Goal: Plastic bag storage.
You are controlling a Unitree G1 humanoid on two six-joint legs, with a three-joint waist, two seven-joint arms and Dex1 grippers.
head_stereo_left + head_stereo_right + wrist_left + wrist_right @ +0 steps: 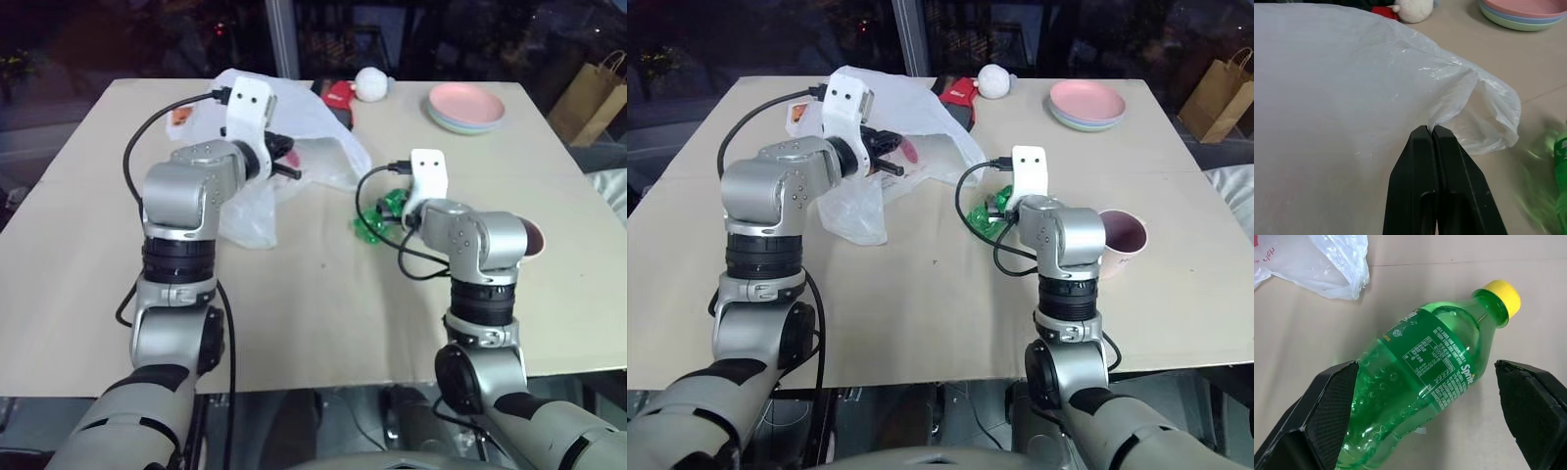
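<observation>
A pale table (323, 333) is seen from above, with both robot arms reaching over it. On the left, toward the far side, the large translucent white plastic bag (304, 122) lies crumpled on the tabletop, floppy and partly lifted. A fold near its open rim is pinched by the left gripper (1433, 131), whose two black fingers are pressed flat together on the thin film; the grip seems meant to hold the mouth raised so that something can be passed inside. Something red (909, 150) is glimpsed through the plastic, though what it is cannot be told. Just beyond the bag, at the far edge, a red object (339, 95) and a small white plush toy (372, 82) are set. Near the middle of the table, a green Sprite bottle with a yellow cap (1425, 382) lies on its side, apart from the bag. The right gripper (1425, 396) is held over it with its fingers spread wide, one on either side of the bottle and not touching it, apparently lined up for a grasp across the body. To the right of that arm a pink cup (1125, 240) stands upright. At the far right of the table, a stack of pastel plates (466, 108) is placed, and beyond the table edge a brown paper bag with handles (591, 98) stands on the floor.
</observation>
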